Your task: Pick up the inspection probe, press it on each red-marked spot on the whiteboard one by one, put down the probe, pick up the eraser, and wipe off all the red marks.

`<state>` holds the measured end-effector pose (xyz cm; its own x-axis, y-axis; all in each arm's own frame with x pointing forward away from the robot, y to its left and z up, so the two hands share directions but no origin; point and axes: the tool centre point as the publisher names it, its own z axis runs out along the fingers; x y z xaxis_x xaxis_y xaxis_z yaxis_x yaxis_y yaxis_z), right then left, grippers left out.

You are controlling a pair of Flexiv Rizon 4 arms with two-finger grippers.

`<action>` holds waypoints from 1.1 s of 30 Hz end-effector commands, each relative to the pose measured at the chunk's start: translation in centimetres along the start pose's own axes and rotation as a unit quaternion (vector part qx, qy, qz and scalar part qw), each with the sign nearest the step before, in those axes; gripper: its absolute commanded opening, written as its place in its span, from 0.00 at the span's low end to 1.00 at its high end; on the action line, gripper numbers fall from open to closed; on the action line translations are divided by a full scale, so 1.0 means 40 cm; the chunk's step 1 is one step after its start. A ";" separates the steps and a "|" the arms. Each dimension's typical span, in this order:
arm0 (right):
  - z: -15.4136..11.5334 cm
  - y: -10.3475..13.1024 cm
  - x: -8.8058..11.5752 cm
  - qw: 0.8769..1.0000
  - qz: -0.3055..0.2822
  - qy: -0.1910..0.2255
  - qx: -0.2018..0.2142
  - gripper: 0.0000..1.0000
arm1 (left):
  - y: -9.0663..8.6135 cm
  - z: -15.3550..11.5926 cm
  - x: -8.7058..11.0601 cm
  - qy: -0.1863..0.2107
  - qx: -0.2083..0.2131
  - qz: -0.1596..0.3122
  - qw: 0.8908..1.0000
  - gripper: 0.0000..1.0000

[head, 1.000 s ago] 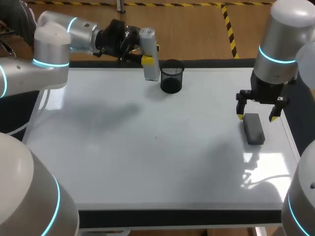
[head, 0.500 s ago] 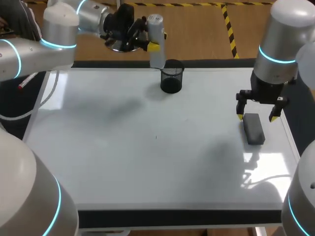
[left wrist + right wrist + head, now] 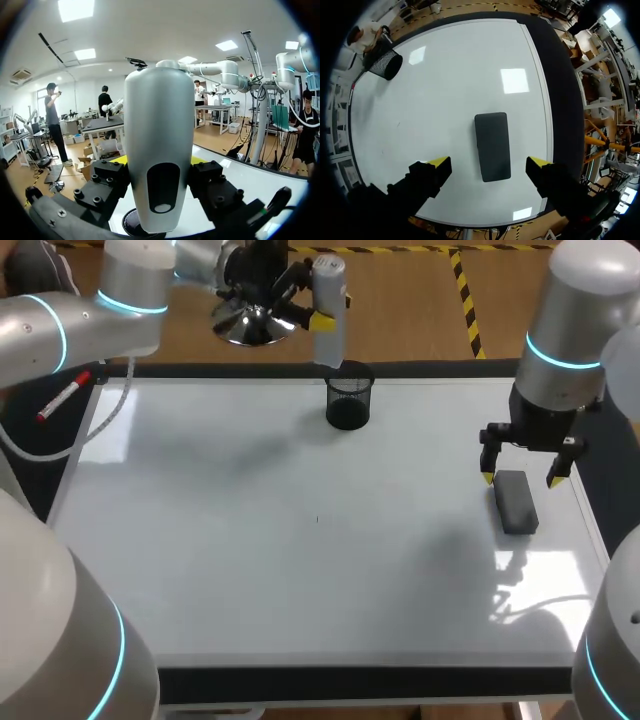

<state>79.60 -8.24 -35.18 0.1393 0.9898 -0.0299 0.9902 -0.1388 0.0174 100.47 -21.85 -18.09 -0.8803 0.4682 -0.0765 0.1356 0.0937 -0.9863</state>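
The flat white whiteboard covers nearly the whole desk. Close to the desk's right edge, about midway between its near and far edges, the dark grey rectangular block eraser lies flat on the board, its long side along that edge. The right gripper hangs over the eraser's far end. Its fingers are spread wide and hold nothing. In the right wrist view the eraser lies between the two yellow tips, apart from both.

At the middle of the desk's far edge stands a black wire mesh cup. Above it the left gripper is clenched on the silver-grey rounded inspection probe, one finger on each side. The probe stands upright, its lower end at the cup's far rim. I cannot tell if they touch.
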 end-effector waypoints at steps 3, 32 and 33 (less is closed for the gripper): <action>-0.003 -0.001 -0.002 1.000 0.000 0.000 0.000 1.00 | 0.001 0.011 -0.012 -0.006 -0.003 0.001 1.000 0.00; -0.003 -0.001 -0.002 1.000 0.000 0.000 0.000 1.00 | 0.039 0.046 -0.059 -0.059 0.007 -0.001 0.998 0.00; -0.003 -0.001 -0.002 1.000 0.000 0.000 0.000 1.00 | 0.041 0.047 -0.061 -0.059 0.007 -0.002 0.998 0.00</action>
<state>79.60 -8.24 -35.18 0.1392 0.9898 -0.0299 0.9902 -0.1388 0.0173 101.33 -24.14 -19.48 -0.9333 0.3479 -0.0892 0.1279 0.0898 -0.9877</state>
